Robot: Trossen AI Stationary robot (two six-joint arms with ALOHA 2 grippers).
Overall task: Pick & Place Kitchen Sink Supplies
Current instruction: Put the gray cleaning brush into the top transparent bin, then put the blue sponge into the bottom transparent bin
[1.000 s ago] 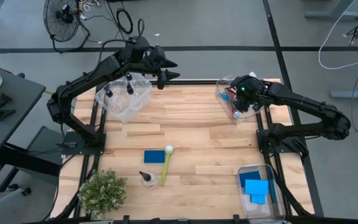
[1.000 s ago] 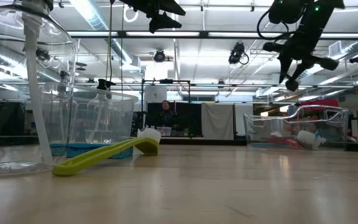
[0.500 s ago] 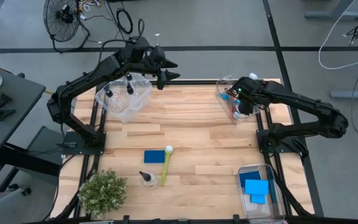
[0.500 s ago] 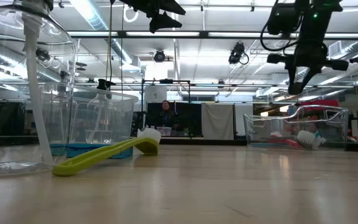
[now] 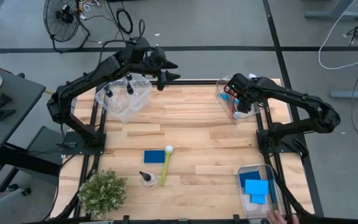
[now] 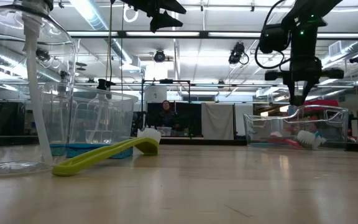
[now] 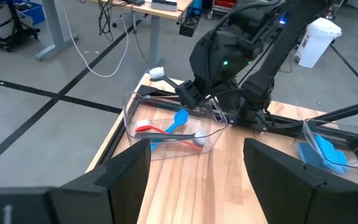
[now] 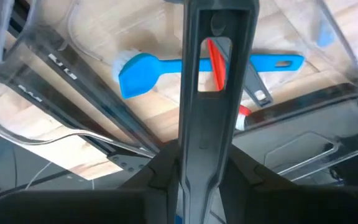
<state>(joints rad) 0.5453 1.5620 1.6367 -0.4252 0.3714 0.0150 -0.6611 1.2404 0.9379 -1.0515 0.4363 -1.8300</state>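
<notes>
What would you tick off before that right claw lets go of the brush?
1. Right claw gripping the grey brush: ok.
2. Grey brush above the brush bin: ok.
3. Blue brush and red brush leave room in the bin: ok.
4. Low enough for a gentle drop: cannot tell.
5. Left claw, open, well away from that bin: ok.
</notes>
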